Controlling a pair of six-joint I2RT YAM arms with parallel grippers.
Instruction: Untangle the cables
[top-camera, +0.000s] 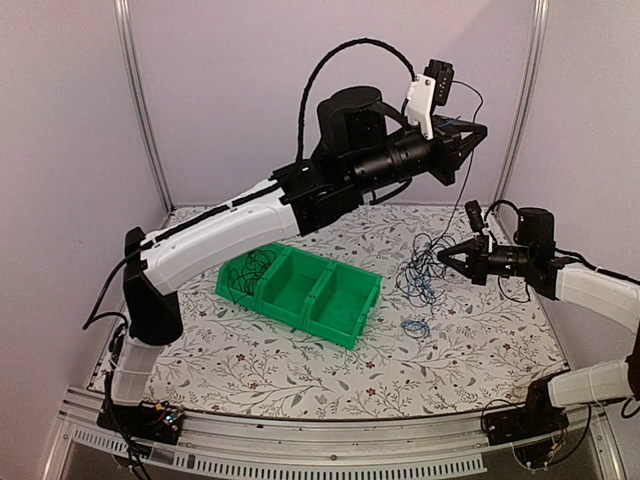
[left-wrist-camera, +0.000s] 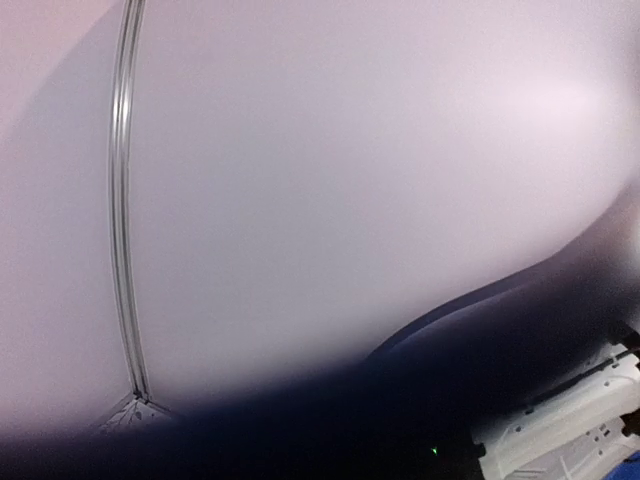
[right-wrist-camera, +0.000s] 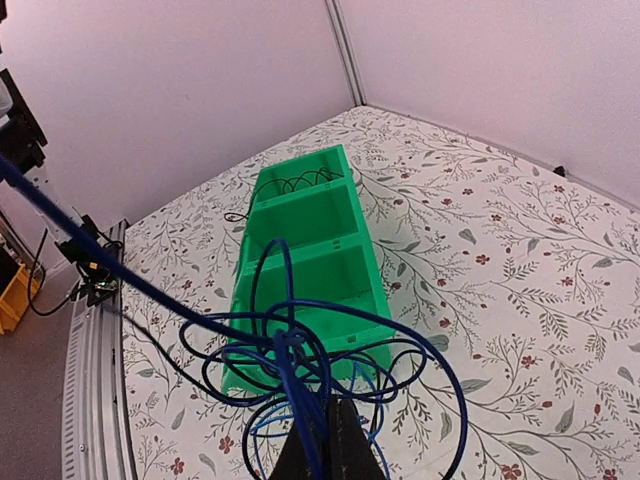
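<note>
Right pincer (right-wrist-camera: 325, 428): narrow, clamped on the knot of the cables (right-wrist-camera: 300, 350). Blue and black loops bunch right at its tips and hang above the desk (top-camera: 250, 370), just right of the green bin (top-camera: 335, 335).

Blue strand (right-wrist-camera: 120, 270): runs taut from the knot up and away toward the left arm.

Left pincer (top-camera: 470, 135): raised high, well apart from the knot. It looks closed on a thin strand that drops to the tangle. Its own wrist view shows mostly wall, so this is read from the top view.

Elsewhere: black coil (top-camera: 245, 275) lies in the bin's left compartment; small blue coil (top-camera: 415, 327) lies on the desk near the bin's right end.

Step (judged): drawing one strand out of the tangle, partway through the task.

Next: pull the raised end farther while the right holds firm. Watch for loops cinching tighter.
</note>
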